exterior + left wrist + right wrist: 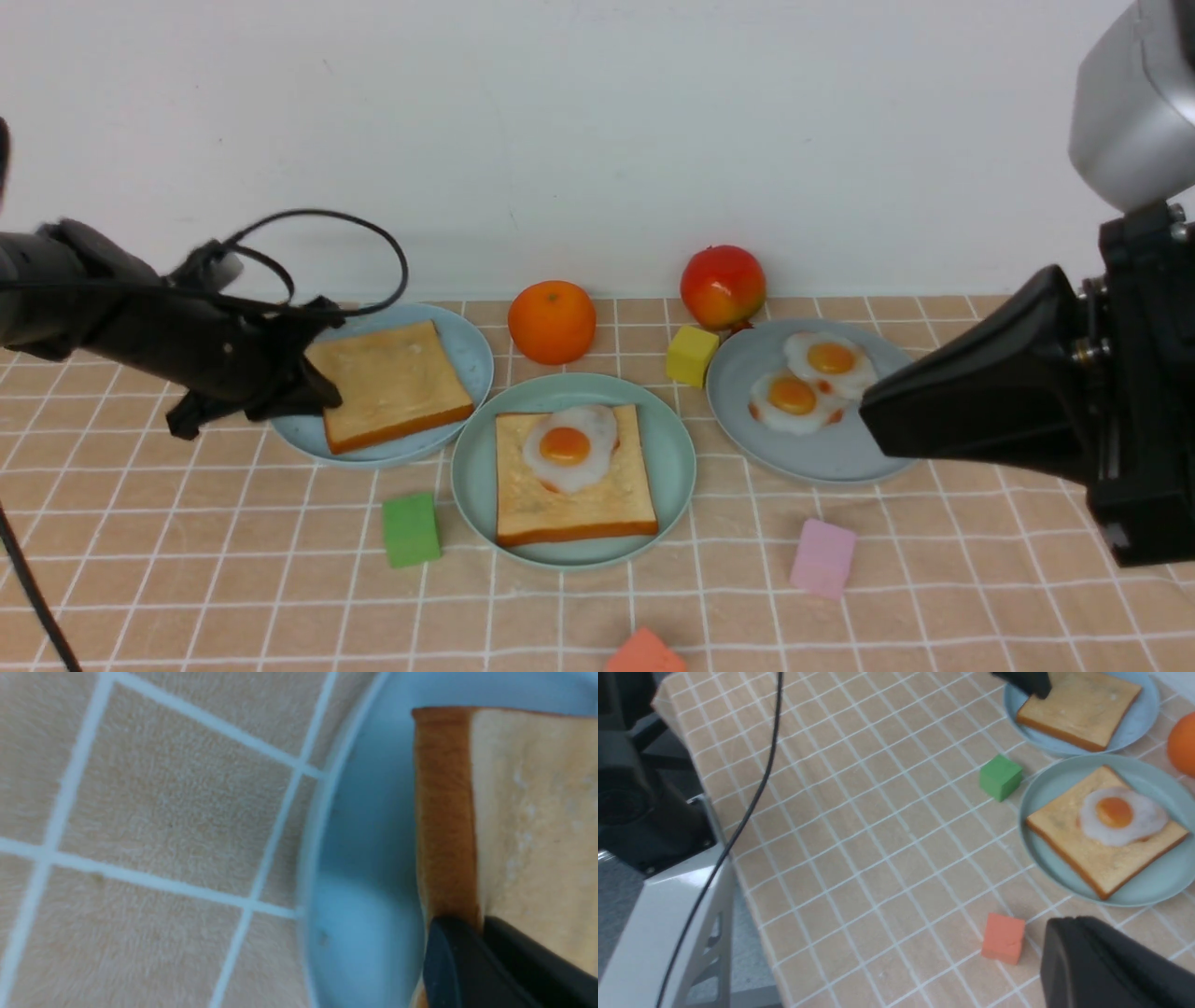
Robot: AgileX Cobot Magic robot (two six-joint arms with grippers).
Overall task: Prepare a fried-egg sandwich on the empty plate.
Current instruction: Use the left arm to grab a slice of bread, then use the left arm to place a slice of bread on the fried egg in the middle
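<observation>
I'm seeing wide open cloth [859, 826] stretching across the near left. 3 cubes are crowding the near approach to the mint-green plate [471, 485]: the green cube [411, 529] just beside its near-left rim, the pink cube [822, 557] off near-right, the orange-red cube [644, 653] at the near edge. On the far side, the orange [552, 321], yellow cube [692, 355] and red fruit [723, 286] are plugging the gaps between plates. The left gripper [317, 373] is covering the sky-blue plate's [471, 359] left rim; the right gripper [878, 420] is screening the grey-blue plate's [822, 467] right.

The mint-green plate [672, 457] was plain. Its toast slice [579, 509] was golden-tan, crust orange-brown; fried egg [565, 448] white, yolk orange. The bare toast slice [387, 383] matched, on sky-blue plate [474, 359]. The grey-blue plate [822, 457] had white-orange eggs [794, 397]. Also yellow cube [692, 355], green cube [411, 529], pink cube [822, 557], coral cube [644, 655]. The cloth [233, 560] was peach, white grid.
</observation>
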